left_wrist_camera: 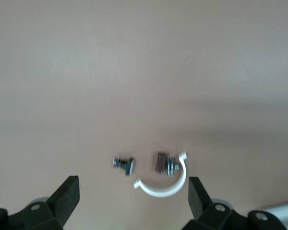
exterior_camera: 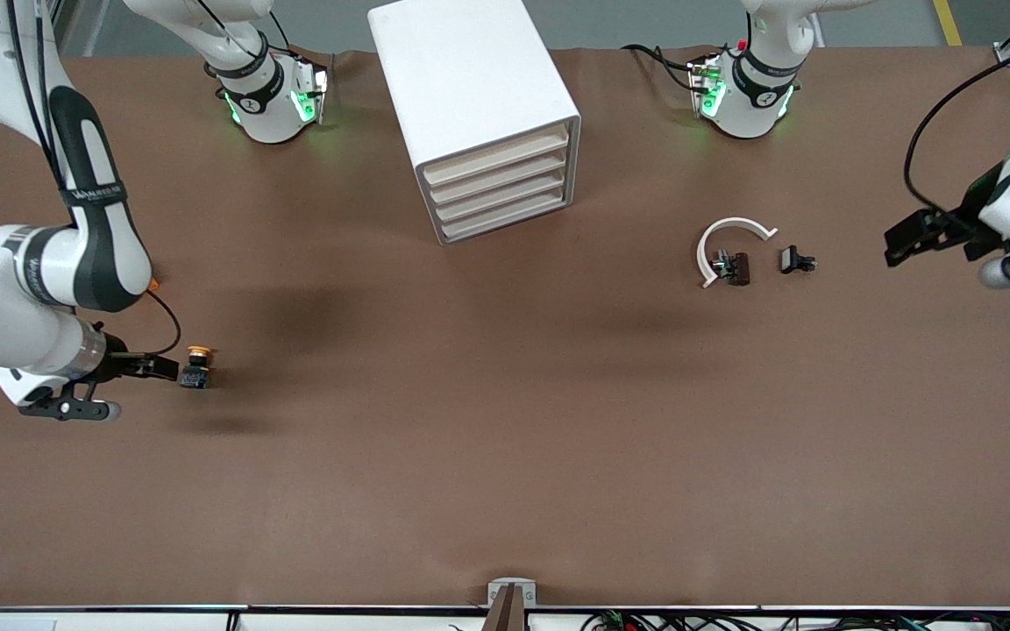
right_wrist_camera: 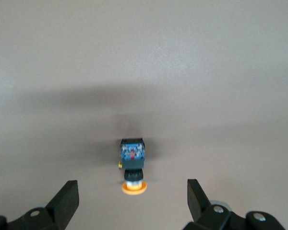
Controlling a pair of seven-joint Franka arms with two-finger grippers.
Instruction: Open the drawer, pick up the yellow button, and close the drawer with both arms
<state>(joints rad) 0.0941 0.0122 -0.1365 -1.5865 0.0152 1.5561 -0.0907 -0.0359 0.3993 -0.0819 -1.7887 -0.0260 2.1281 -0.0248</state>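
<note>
Both tools gape wide, holding nothing. The button (exterior_camera: 198,366) lies on the desk at the right arm's end, just off the right tool (exterior_camera: 157,367), apparently released. Drawer (exterior_camera: 496,156) shut; left tool (exterior_camera: 899,245) waits above the desk.

Right gripper (exterior_camera: 174,369) low, fingers spread wide. Left gripper (exterior_camera: 899,243) raised, fingers wide apart.

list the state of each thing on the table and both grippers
top drawer: shut, like the three below it
button: lying free on the table, toward the right arm's end
right gripper: open, over the button
left gripper: open, empty, high above the table
</note>
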